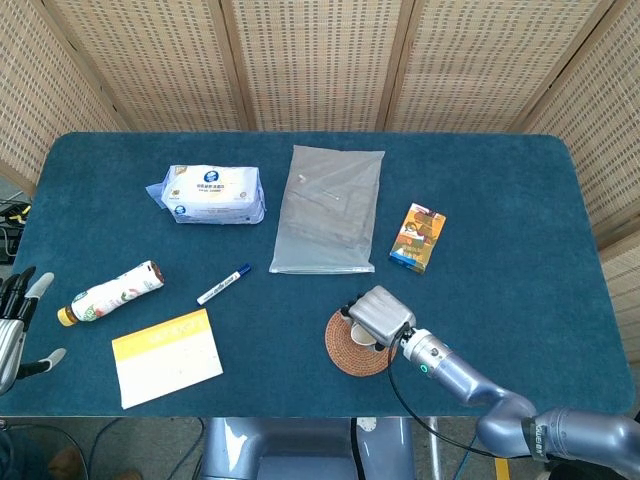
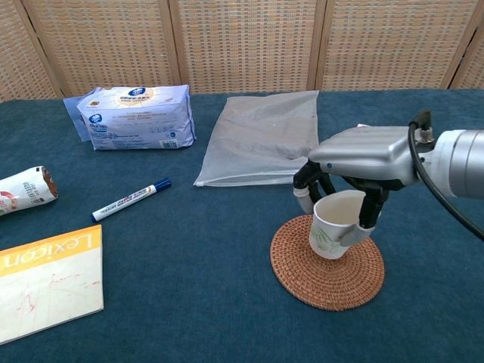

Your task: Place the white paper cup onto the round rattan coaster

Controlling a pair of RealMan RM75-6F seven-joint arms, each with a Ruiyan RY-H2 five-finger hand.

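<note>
My right hand (image 2: 361,155) grips the white paper cup (image 2: 333,224) from above and holds it over the round rattan coaster (image 2: 327,276). The cup has a green leaf print and tilts slightly; whether its base touches the coaster I cannot tell. In the head view the right hand (image 1: 380,313) covers most of the cup (image 1: 361,336), above the right part of the coaster (image 1: 345,355). My left hand (image 1: 14,325) sits at the table's left edge, fingers apart, holding nothing.
A clear plastic bag (image 1: 328,208) lies behind the coaster, a small orange box (image 1: 418,237) to its right. A tissue pack (image 1: 213,193), a marker (image 1: 223,284), a lying bottle (image 1: 110,292) and a yellow booklet (image 1: 167,356) fill the left half.
</note>
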